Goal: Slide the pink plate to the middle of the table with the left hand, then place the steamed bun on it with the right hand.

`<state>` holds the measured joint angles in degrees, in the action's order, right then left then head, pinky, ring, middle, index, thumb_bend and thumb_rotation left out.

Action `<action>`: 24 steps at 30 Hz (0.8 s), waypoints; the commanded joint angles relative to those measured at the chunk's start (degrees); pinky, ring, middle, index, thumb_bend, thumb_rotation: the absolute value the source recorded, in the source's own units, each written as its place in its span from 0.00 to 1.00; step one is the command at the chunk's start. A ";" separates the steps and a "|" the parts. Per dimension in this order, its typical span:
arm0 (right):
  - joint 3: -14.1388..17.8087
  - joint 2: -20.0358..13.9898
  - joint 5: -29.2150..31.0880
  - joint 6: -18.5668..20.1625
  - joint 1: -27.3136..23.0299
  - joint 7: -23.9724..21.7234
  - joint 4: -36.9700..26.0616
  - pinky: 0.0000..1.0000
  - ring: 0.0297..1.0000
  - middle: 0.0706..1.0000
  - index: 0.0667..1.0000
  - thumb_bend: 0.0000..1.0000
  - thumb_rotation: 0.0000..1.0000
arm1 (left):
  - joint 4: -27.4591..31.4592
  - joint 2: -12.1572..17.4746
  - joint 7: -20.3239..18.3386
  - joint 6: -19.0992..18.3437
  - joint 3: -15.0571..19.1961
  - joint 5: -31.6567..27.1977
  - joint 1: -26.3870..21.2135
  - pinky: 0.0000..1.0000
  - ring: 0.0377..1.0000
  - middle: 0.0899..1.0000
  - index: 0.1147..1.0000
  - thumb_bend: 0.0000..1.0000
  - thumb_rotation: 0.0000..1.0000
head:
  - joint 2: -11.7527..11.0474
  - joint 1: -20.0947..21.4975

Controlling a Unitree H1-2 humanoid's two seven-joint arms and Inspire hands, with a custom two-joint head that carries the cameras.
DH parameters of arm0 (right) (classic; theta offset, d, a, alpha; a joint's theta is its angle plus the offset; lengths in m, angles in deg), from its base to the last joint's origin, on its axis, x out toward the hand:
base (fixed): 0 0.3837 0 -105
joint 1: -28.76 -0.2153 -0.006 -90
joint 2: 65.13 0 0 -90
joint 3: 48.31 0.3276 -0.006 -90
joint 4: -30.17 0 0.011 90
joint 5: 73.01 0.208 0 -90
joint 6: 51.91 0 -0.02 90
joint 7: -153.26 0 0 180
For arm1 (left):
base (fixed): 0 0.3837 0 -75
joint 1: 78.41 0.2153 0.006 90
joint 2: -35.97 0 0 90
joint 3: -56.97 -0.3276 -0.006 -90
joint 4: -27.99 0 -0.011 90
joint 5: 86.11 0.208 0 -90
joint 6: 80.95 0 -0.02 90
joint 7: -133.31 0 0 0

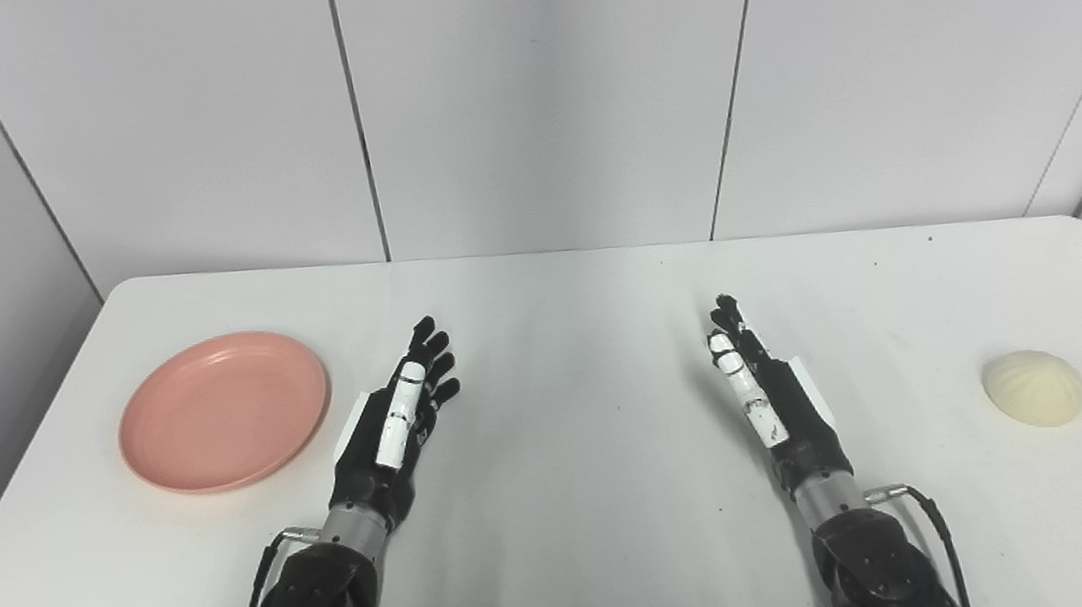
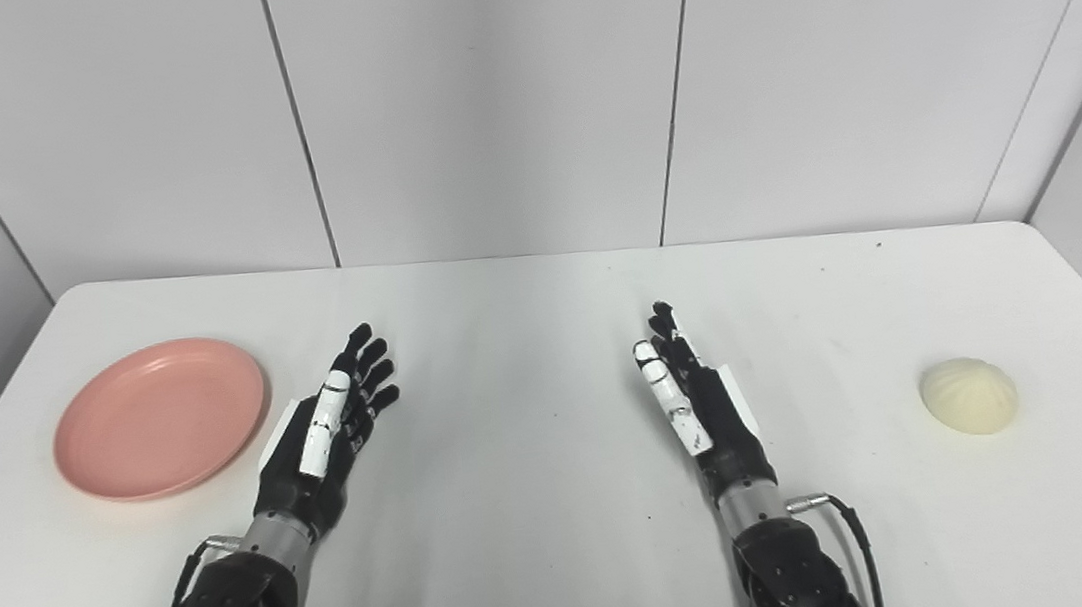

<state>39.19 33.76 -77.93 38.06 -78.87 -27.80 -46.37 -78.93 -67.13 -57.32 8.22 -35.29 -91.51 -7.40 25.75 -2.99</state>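
Observation:
A pink plate lies on the left side of the white table. A cream steamed bun sits near the table's right edge. My left hand is open and empty, fingers straight, just right of the plate and apart from it. My right hand is open and empty, fingers straight, well left of the bun. The same scene shows in the right eye view: the plate, the bun, the left hand and the right hand.
Grey wall panels stand behind the table's far edge. Bare tabletop lies between the two hands. The table's left and right edges are close to the plate and the bun.

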 commanded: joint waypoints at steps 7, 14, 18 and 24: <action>-0.68 0.46 0.27 1.48 0.11 -1.19 1.54 0.93 0.95 0.97 0.99 0.29 1.00 | -2.71 0.20 -0.21 -4.12 -0.48 0.15 2.47 1.00 0.98 0.99 1.00 0.50 1.00 | 0.16 -0.09; -0.56 0.63 0.36 1.47 0.14 -1.02 1.30 0.93 0.95 0.96 0.98 0.27 1.00 | -2.56 0.32 -0.28 -4.19 -0.67 0.04 2.52 1.00 0.98 0.99 1.00 0.51 1.00 | 0.40 -0.11; -0.73 0.52 0.11 1.63 0.15 -1.04 1.10 0.92 0.95 0.96 0.98 0.27 1.00 | -2.36 0.32 -0.15 -4.54 -0.70 0.04 2.56 1.00 0.98 0.99 1.00 0.51 1.00 | 0.40 -0.11; -0.68 0.26 0.17 1.61 0.27 -1.17 0.84 0.92 0.95 0.96 0.98 0.28 1.00 | -2.77 0.20 -0.21 -4.12 -0.81 0.05 2.40 1.00 0.99 0.99 1.00 0.51 1.00 | 0.40 -1.87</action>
<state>39.20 33.71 -77.86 38.06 -78.95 -27.80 -46.51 -78.82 -67.14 -57.26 8.21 -35.38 -91.96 -7.37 26.10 -4.56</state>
